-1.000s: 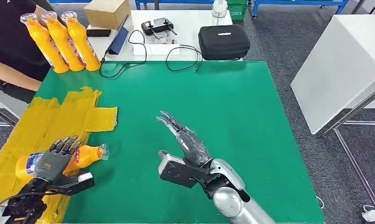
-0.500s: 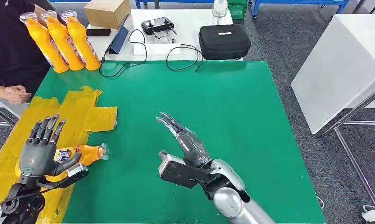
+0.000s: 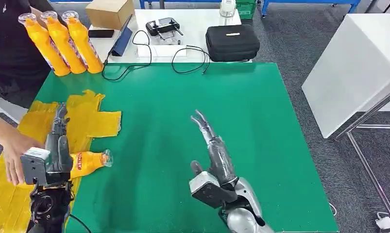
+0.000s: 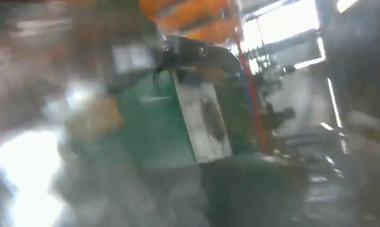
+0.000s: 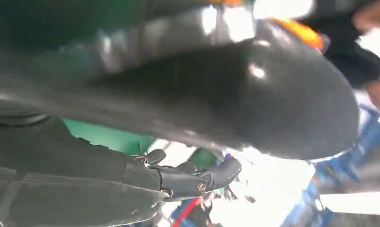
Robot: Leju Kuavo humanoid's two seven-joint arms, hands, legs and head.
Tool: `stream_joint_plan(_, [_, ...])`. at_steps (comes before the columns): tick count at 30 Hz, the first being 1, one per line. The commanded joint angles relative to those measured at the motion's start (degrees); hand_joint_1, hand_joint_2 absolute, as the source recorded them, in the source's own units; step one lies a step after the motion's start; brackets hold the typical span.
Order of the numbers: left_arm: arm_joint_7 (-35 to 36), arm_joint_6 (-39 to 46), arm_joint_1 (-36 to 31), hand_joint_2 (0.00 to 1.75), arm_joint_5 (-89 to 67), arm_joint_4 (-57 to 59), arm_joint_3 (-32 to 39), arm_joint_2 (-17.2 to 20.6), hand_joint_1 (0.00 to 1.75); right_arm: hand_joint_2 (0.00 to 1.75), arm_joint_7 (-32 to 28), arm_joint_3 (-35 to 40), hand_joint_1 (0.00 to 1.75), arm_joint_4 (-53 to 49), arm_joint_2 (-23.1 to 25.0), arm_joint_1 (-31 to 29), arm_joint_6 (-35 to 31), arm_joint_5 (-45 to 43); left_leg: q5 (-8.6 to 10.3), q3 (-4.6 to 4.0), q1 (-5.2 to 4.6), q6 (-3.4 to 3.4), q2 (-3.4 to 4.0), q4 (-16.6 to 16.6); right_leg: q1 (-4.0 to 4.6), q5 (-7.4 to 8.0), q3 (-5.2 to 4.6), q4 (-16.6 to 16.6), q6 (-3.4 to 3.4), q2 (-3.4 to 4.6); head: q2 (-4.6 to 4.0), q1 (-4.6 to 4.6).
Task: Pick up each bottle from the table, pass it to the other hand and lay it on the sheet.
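Observation:
An orange bottle (image 3: 88, 160) lies on its side at the edge of the yellow sheet (image 3: 88, 119), its cap pointing out over the green table (image 3: 183, 97). My left hand (image 3: 58, 143) stands edge-on just in front of the bottle's body, fingers straight and apart from it, holding nothing. Over the table's middle front my right hand (image 3: 216, 150) is raised, fingers stretched out and empty; its fingers (image 5: 188, 178) also appear in the right wrist view. Three more orange bottles (image 3: 61, 41) stand upright at the far left corner. The left wrist view is blurred.
A person's hand (image 3: 13, 155) reaches in from the left toward the lying bottle's base. Behind the green table a white table carries a black case (image 3: 232, 42), cables, a controller (image 3: 164, 26) and a cardboard box (image 3: 110, 12). A white cabinet (image 3: 353, 68) stands to the right.
My left hand rose and turned edge-on. My right hand shifted right and straightened. A person's hand came in at the left beside the bottle.

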Motion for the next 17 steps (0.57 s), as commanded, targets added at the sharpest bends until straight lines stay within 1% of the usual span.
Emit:
stream_joint_plan(1, [0.38,-1.81,5.25,0.00,3.97,-6.54,-15.88,-6.64,0.00,0.00,-12.59,-8.60,0.00,-5.17,1.35,7.64,-8.11,-5.75,-0.07,-0.01,-0.06,0.09,-0.53,0.00,-0.05,-0.20,0.20,0.01,0.02,-0.56,0.00,0.04])
stream_joint_plan(2, [0.44,-1.73,5.11,0.00,4.29,-6.60,-15.56,-6.26,0.00,0.00,-12.57,-8.56,0.00,-5.02,1.42,7.48,-8.14,-5.75,-0.08,-0.09,0.01,0.07,-0.48,0.03,0.03,-0.20,0.22,-0.01,0.14,-0.53,0.00,0.09])
stream_joint_plan(5, [-0.06,-3.00,4.99,0.00,5.39,-6.67,-15.73,-5.71,0.00,0.00,-12.95,-8.85,0.00,-5.02,1.78,7.53,-9.13,-5.22,-0.20,0.06,-0.01,0.07,-0.09,0.00,0.02,-0.18,0.27,0.03,0.09,-0.21,0.00,0.02])
stream_joint_plan(6, [-0.54,-5.18,5.02,0.00,6.79,-6.33,-16.99,-5.51,0.00,0.00,-13.38,-9.18,0.00,-5.17,1.76,7.82,-10.79,-4.47,-0.19,0.07,0.03,0.07,-0.06,-0.01,0.06,-0.17,0.28,0.01,0.07,-0.18,0.00,0.02])
stream_joint_plan(8, [-1.63,-4.87,4.68,0.00,3.85,-6.07,-19.06,-5.30,0.00,0.00,-13.02,-9.42,0.00,-5.19,1.42,7.83,-11.30,-3.59,-0.12,0.01,0.02,0.09,-0.27,-0.01,0.06,-0.17,0.24,0.00,0.09,-0.37,0.00,0.00])
stream_joint_plan(10, [-2.46,-4.20,4.25,0.00,2.11,-6.08,-19.76,-5.10,0.00,0.00,-13.03,-9.25,0.00,-5.11,1.27,7.53,-11.53,-2.65,-0.13,0.06,0.05,0.09,-0.31,-0.01,0.10,-0.19,0.31,-0.01,0.10,-0.42,0.00,0.04])
stream_joint_plan(13, [-2.92,-4.55,3.54,0.00,0.76,-4.45,-22.03,-4.63,0.00,0.00,-12.75,-7.89,0.00,-4.52,1.07,6.17,-10.42,-3.24,-0.13,0.06,0.04,0.10,-0.11,-0.02,0.09,-0.15,0.26,0.01,0.12,-0.22,0.00,0.02])
stream_joint_plan(14, [-2.96,-4.59,2.52,0.00,-1.55,-2.72,-23.95,-4.38,0.00,0.00,-12.56,-7.03,0.00,-3.56,1.02,5.01,-10.38,-2.57,-0.17,0.13,0.06,0.10,-0.08,-0.01,0.11,-0.16,0.34,0.00,0.11,-0.19,0.00,0.02])
stream_joint_plan(17, [-3.51,-3.54,2.33,0.00,-2.56,-2.29,-24.02,-4.71,0.00,0.00,-12.42,-7.14,0.00,-3.62,1.11,4.87,-10.72,-2.40,-0.11,0.12,0.04,0.10,-0.16,-0.05,0.09,-0.15,0.34,-0.02,0.11,-0.28,0.00,0.04])
